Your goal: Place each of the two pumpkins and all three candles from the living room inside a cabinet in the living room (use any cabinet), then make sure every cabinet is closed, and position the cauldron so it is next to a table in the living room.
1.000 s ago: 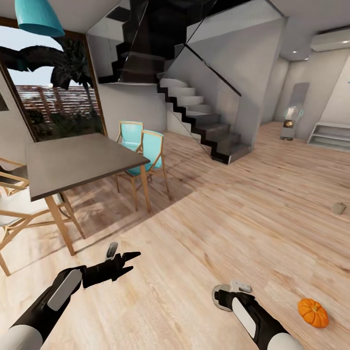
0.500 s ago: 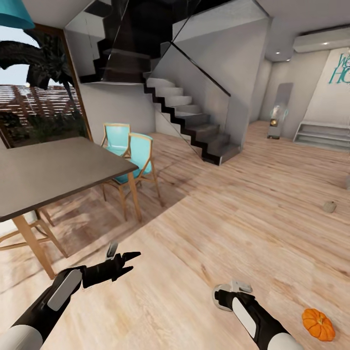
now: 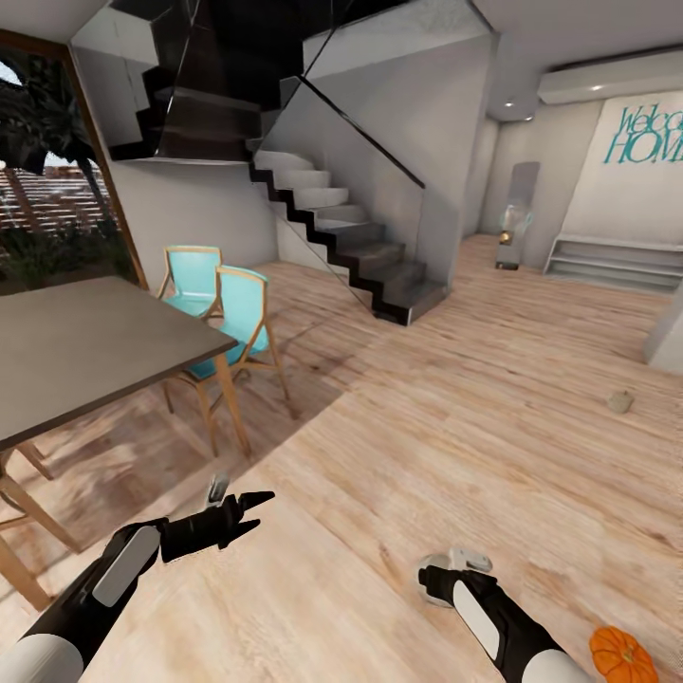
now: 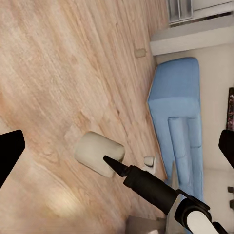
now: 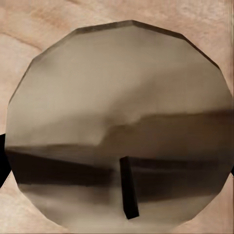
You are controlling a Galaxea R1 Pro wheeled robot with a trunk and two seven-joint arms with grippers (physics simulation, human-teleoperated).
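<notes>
Right claw (image 3: 444, 573): jaws set on either side of a pale beige, squat wax candle (image 5: 117, 122), apparently gripping it.
Left claw (image 3: 245, 495): spread wide, empty.
Pumpkin: a small bright-orange ribbed pumpkin (image 3: 623, 655) lies on the wooden floor (image 3: 455, 417), near the right claw, on its outer side.
Handling: judged light, rigid and smooth-skinned; best gripped across the ribbed middle, not by the stem.
Views: the right wrist view shows the candle's dark wick (image 5: 127, 187); the left wrist view shows its side and a blue sofa (image 4: 178, 131) beyond the right claw.
</notes>
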